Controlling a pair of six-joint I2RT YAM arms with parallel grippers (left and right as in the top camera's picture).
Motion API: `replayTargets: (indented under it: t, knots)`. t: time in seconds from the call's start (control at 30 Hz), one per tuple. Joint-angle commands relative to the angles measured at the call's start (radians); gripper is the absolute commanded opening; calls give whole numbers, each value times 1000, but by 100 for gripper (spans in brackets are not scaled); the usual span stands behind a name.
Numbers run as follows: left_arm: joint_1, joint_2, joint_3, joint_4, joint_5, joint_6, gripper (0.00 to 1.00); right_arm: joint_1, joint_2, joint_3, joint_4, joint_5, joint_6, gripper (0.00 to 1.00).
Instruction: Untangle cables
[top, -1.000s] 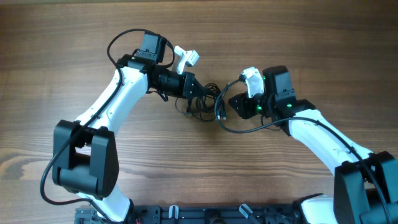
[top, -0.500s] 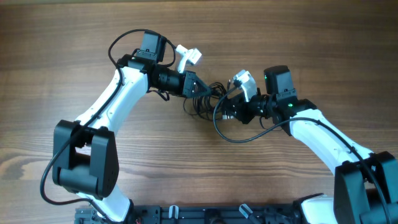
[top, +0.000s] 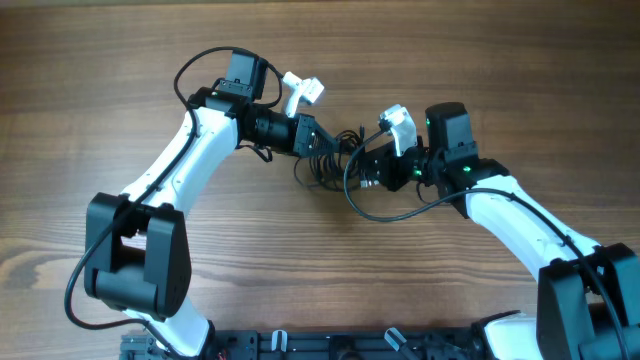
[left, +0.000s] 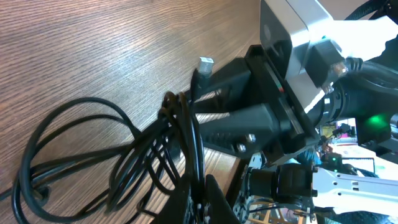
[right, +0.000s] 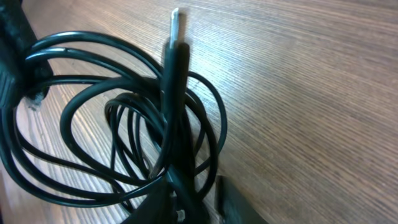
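The cables (top: 326, 166) are thin black cords bunched in loose loops held up above the wooden table between my two grippers. My left gripper (top: 318, 141) is at the bundle's upper left and is shut on several strands (left: 198, 186); loops (left: 81, 162) spread out beyond it. My right gripper (top: 366, 170) is at the bundle's right edge. In the right wrist view a black plug with a silvery tip (right: 176, 23) stands up between its fingers (right: 198, 202), which close on it. That tip also shows in the left wrist view (left: 206, 63).
The wooden table (top: 500, 60) stretches all around the bundle. A thicker black arm cable (top: 400, 208) hangs in a loop below my right wrist. The arms' base rail (top: 330, 345) runs along the front edge.
My right gripper has swung left into the bundle's right side and turned, then lifted slightly. The left gripper has stayed on the strands with hardly any movement.
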Motion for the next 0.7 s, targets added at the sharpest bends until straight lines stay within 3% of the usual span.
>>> replayTargets:
  t: [0.0,0.1,0.2,0.3,0.37,0.4,0.43,0.47,0.67]
  knots:
    - [5,-24,21,-2,7,20,4,1,-13,-1,16,167,204,4]
    - [5,-24,21,-30,-129,20,4,1,-13,-1,13,225,390,4]
    - [5,-24,21,-89,-466,18,4,1,-13,-1,2,225,478,4]
    - [5,-24,15,-154,-690,-39,4,1,-13,-1,-19,225,607,4]
    - [5,-23,15,-192,-678,-42,4,1,-13,-1,-24,195,658,4]
    - [4,-23,15,-202,-645,-41,32,1,-13,-1,-22,161,658,4]
    - [4,-23,15,-205,-587,-40,49,1,-13,-1,-22,108,656,4]
    - [4,-23,15,-199,-544,-40,57,1,-13,-1,-25,40,650,4]
    - [4,-1,14,-162,-488,-41,59,1,-13,-1,-129,-20,737,4]
